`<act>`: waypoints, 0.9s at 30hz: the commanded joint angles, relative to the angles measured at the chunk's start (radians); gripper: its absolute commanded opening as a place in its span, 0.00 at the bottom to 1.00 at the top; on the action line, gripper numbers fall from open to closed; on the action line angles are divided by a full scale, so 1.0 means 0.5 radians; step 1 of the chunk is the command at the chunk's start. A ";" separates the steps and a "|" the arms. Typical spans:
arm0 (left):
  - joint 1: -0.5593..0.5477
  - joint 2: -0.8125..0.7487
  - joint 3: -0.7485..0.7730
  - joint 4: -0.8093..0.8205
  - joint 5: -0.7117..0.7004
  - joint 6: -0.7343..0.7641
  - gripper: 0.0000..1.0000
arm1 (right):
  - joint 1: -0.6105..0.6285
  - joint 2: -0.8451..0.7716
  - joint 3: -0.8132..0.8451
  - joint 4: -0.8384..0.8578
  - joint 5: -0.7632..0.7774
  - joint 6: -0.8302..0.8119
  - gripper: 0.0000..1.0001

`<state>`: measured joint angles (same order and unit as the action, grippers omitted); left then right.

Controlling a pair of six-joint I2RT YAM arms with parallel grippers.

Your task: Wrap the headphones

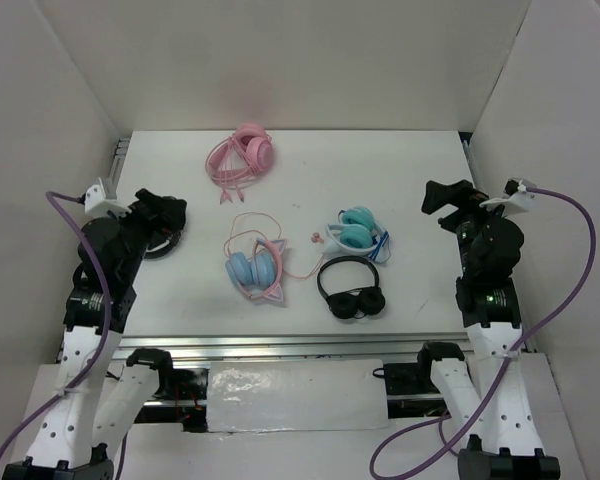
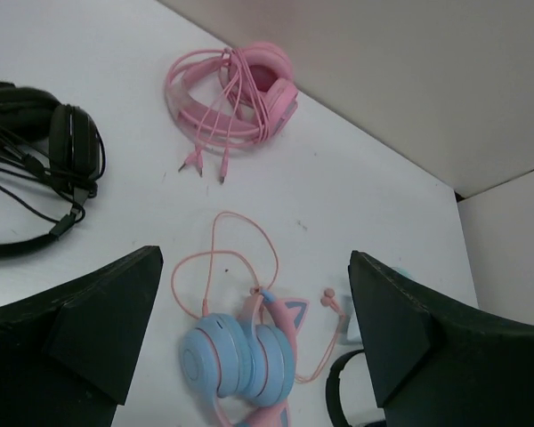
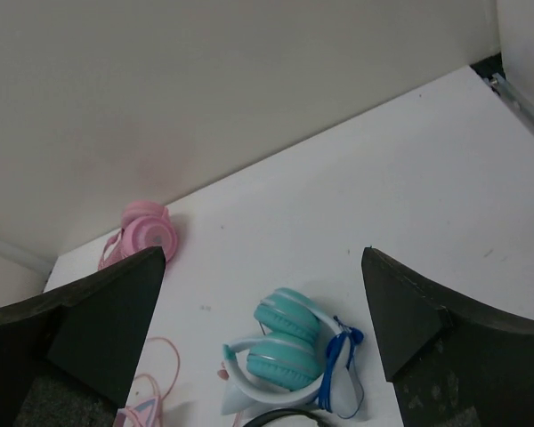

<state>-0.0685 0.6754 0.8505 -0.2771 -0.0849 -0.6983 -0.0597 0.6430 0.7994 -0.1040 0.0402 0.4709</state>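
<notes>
Left gripper (image 2: 254, 260) hangs above the table with its two black fingers (image 2: 98, 320) spread wide, nothing between them. Right gripper (image 3: 262, 256) is the same story: fingers well apart, holding nothing, up over the right side.

To the right of the left gripper lie the headphones (image 2: 240, 360), blue cups side by side, near the middle of the table (image 1: 420, 170). Their pink cable (image 2: 240, 258) runs out loose in open loops toward the far wall, unwrapped.

Any lettering on the cups is too small to read.

The table is plain white, with white walls (image 1: 310, 60) on three sides and a metal rail (image 1: 280, 345) along the near edge.

Count: five sets. The task pair, one all-pink pair (image 1: 242, 155) at the back with its cord bundled, one teal-and-white pair (image 1: 358, 233), one black pair (image 1: 352, 290) just in front of it, and a second black pair (image 2: 36, 151) by the left arm.
</notes>
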 commanded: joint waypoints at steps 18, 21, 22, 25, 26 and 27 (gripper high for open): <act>-1.571 0.634 -0.207 -0.540 -0.648 -0.918 0.99 | -0.006 0.113 -0.104 -0.130 -0.136 0.104 1.00; -1.639 0.729 -0.192 -0.715 -0.732 -1.222 0.99 | -0.006 0.031 -0.157 -0.145 -0.087 0.153 1.00; -1.649 0.744 -0.195 -0.737 -0.717 -1.284 0.99 | 0.000 0.000 -0.172 -0.151 -0.023 0.163 1.00; -1.685 0.781 -0.265 -0.802 -0.692 -1.579 0.99 | 0.000 -0.086 -0.230 -0.145 0.088 0.178 1.00; -1.682 0.775 -0.311 -0.808 -0.701 -1.686 0.99 | -0.003 -0.117 -0.255 -0.136 0.103 0.184 1.00; -1.652 0.760 -0.336 -0.790 -0.711 -1.711 0.99 | 0.000 -0.126 -0.261 -0.117 0.101 0.190 1.00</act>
<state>-0.8997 1.0645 0.7071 -0.6224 -0.3828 -1.3609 -0.0597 0.6079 0.6868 -0.1818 0.0380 0.5438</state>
